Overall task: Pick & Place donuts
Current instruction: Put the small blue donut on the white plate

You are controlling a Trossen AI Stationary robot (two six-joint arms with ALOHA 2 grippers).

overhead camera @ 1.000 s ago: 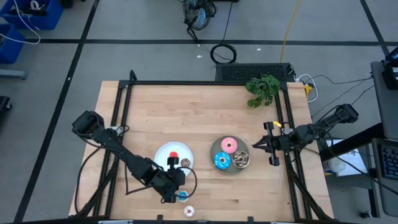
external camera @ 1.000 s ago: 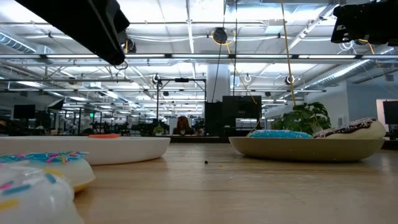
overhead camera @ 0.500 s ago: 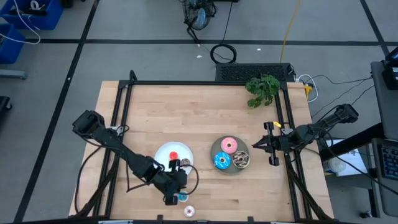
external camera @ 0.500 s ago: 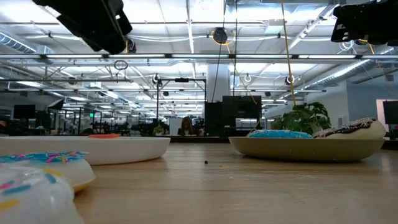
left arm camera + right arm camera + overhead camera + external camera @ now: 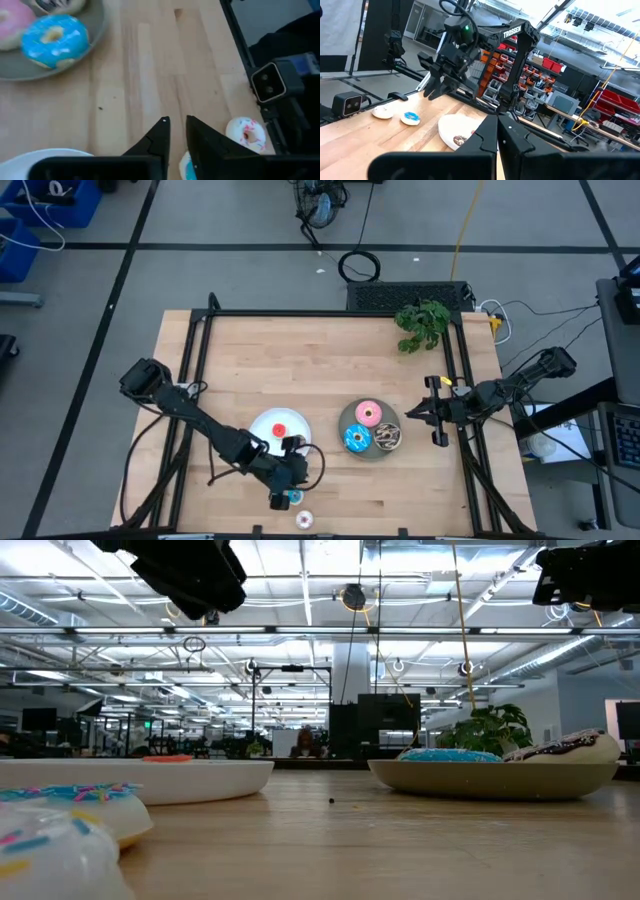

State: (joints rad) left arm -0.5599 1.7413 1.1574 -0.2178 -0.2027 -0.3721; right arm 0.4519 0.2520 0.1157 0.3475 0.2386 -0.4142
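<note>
My left gripper [image 5: 292, 480] [image 5: 177, 121] hovers above the wood near the table's near edge, fingers a narrow gap apart and holding nothing. A tiny blue donut [image 5: 293, 497] [image 5: 186, 169] lies on the table just under it, with a whitish donut [image 5: 304, 519] [image 5: 246, 134] closer to the near edge. The white plate [image 5: 262, 423] carries a red-orange donut [image 5: 279, 429] and a tiny brown one [image 5: 298, 442]. The grey plate [image 5: 345, 418] holds the pink [image 5: 368, 414], blue-sprinkled [image 5: 356, 439] [image 5: 54, 40] and dark brown-sprinkled [image 5: 387, 437] donuts. My right gripper [image 5: 410, 416] [image 5: 497, 131] waits shut at the right edge.
A green plant [image 5: 422, 322] sits at the far right corner. A black frame rail [image 5: 196, 370] borders the table, and a small camera block [image 5: 272, 84] stands at the near edge by the whitish donut. Bare wood [image 5: 300, 360] spans the far half.
My left gripper has moved a little toward the table's right, staying above the tiny blue donut. The donuts and plates have kept their places.
</note>
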